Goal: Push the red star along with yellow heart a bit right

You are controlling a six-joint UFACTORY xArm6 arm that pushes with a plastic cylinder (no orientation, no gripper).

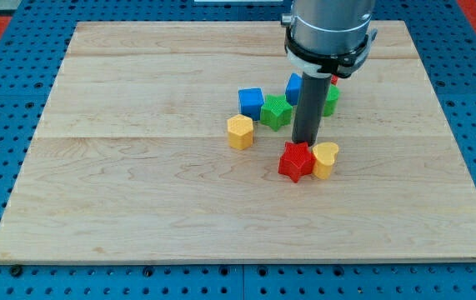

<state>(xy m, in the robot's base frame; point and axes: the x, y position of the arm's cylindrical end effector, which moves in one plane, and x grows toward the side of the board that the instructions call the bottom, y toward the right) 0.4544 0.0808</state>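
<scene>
The red star (295, 162) lies a little right of the board's middle, touching the yellow heart (325, 159) on its right. My tip (305, 142) sits just above the red star, at its upper edge, touching it or nearly so. The rod rises from there to the arm's grey housing (329, 29) at the view's top.
A yellow hexagon block (240, 132) lies left of the star. A blue cube (251, 102) and a green star (276, 111) lie above it. A second blue block (293, 86) and a green block (330, 100) are partly hidden behind the rod. The wooden board (137, 192) sits on a blue mat.
</scene>
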